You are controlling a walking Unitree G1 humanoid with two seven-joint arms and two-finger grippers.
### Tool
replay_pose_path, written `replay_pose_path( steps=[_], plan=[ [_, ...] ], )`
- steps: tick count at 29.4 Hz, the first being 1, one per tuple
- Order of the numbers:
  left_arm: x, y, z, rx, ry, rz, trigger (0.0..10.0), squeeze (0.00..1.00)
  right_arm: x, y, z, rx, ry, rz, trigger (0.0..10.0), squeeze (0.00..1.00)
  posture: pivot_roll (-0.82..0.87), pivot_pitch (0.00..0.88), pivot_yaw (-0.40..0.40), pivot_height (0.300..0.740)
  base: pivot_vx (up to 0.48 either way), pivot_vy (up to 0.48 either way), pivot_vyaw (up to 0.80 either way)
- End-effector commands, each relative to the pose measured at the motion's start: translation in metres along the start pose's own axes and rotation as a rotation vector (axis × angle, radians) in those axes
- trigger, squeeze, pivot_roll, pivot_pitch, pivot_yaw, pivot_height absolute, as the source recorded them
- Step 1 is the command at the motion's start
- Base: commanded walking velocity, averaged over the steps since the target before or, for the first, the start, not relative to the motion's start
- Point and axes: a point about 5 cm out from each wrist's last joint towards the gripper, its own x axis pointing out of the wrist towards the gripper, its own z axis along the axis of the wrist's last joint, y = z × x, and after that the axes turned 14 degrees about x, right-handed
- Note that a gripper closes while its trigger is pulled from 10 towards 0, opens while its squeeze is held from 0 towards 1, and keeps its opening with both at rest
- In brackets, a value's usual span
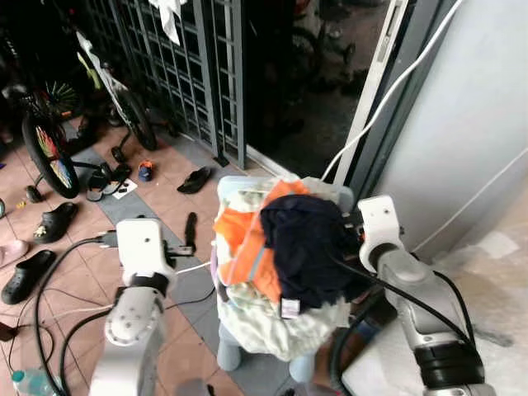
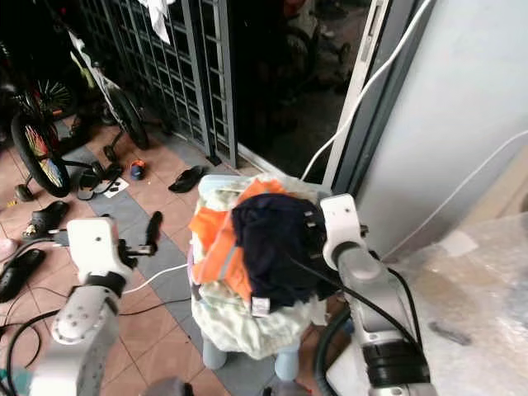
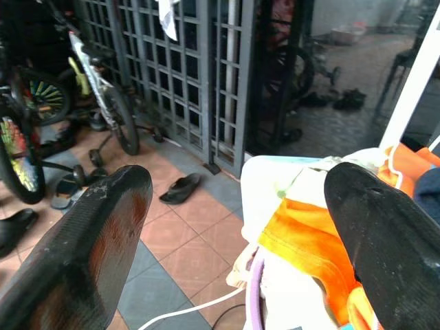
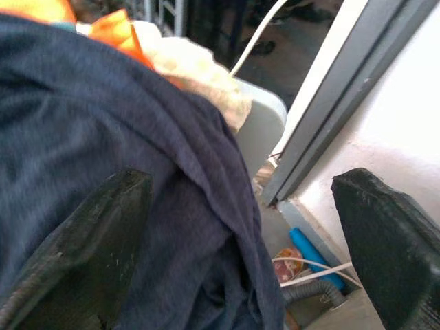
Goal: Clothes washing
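A heap of clothes rests on a pale blue plastic stool [image 1: 228, 345]. A dark navy garment [image 1: 307, 247] lies on top, over an orange one [image 1: 247, 239] and pale green cloth [image 1: 272, 318]. My left gripper [image 3: 234, 185] hovers just left of the heap, open, with nothing between its fingers. On the heap's right side is my right gripper [image 4: 240, 185], open wide, one finger [image 4: 82, 247] lying against the navy garment. In the left eye view the right wrist [image 1: 378, 227] sits level with the top of the pile.
A metal grille gate [image 1: 177, 66] and a dark doorway stand behind the stool. Bicycles [image 1: 49, 148] and several sandals [image 1: 195, 179] crowd the tiled floor to the left. Black cables [image 1: 58, 289] trail there. A grey wall [image 1: 470, 124] and a white cable [image 1: 388, 99] are on the right.
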Motion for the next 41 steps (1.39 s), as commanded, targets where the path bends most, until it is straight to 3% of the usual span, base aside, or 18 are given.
replay_pose_path(
  steps=[1,5,9,13,16,18,22,23,24,25,28,34,41],
  plan=[
    [0.001,0.006,-0.003,-0.001,0.014,0.03,10.0,0.0,0.001,0.012,0.0,0.022,0.023,0.085,10.0,0.0,0.01,0.0,-0.009,0.74,0.0,0.0,0.0],
    [0.005,0.008,-0.002,-0.007,0.009,0.057,10.0,0.0,0.004,0.019,0.004,0.027,0.039,0.172,10.0,0.0,0.01,0.0,-0.013,0.74,0.0,0.0,0.0],
    [0.01,0.008,-0.006,-0.008,0.02,0.068,10.0,0.0,0.011,0.019,0.01,0.037,0.037,0.178,10.0,0.0,-0.01,0.0,-0.016,0.74,0.0,0.0,0.0],
    [0.008,0.009,-0.01,-0.006,0.042,0.055,10.0,0.0,0.009,0.028,0.012,0.073,0.061,0.235,10.0,0.0,-0.01,0.0,-0.007,0.74,0.0,0.0,0.0],
    [0.007,0.01,-0.01,-0.001,0.049,0.045,10.0,0.0,0.007,0.035,0.006,0.067,0.11,0.293,10.0,0.0,0.0,0.0,-0.005,0.74,0.0,0.0,0.0],
    [0.004,0.013,-0.013,0.03,0.068,0.029,10.0,0.0,0.004,0.043,-0.009,0.061,0.205,0.366,10.0,0.0,0.02,0.0,-0.009,0.74,0.0,0.0,0.0],
    [-0.003,0.015,-0.016,0.043,0.09,0.025,10.0,0.0,0.002,0.046,-0.016,0.027,0.244,0.407,10.0,0.0,0.03,0.0,-0.005,0.74,0.0,0.0,0.0],
    [-0.009,0.015,-0.017,0.049,0.101,0.019,10.0,0.0,0.001,0.045,-0.018,0.015,0.261,0.405,3.5,0.0,0.03,0.0,-0.004,0.74,0.0,0.0,0.0],
    [-0.01,0.015,-0.018,0.052,0.105,0.017,10.0,0.0,0.001,0.045,-0.019,0.014,0.265,0.401,3.5,0.0,0.03,0.0,-0.004,0.74,0.0,0.0,0.0],
    [-0.012,0.014,-0.019,0.054,0.11,0.012,10.0,0.0,0.001,0.045,-0.019,0.007,0.269,0.397,0.0,0.0,0.03,0.0,-0.005,0.74,0.0,0.0,0.0],
    [-0.017,0.012,-0.022,0.061,0.124,0.004,10.0,0.0,0.001,0.047,-0.023,-0.008,0.284,0.377,0.0,0.0,0.04,0.0,-0.013,0.74,0.0,0.0,0.0],
    [-0.012,0.015,-0.015,0.07,0.113,0.013,10.0,0.0,0.003,0.054,-0.019,-0.024,0.273,0.378,0.0,0.0,0.05,0.0,-0.017,0.74,0.0,0.0,0.0],
    [-0.017,0.009,-0.017,0.045,0.125,0.021,10.0,0.0,-0.004,0.053,-0.025,-0.035,0.296,0.39,0.0,0.0,0.04,0.011,-0.044,0.74,0.0,0.0,0.0]
  ],
)
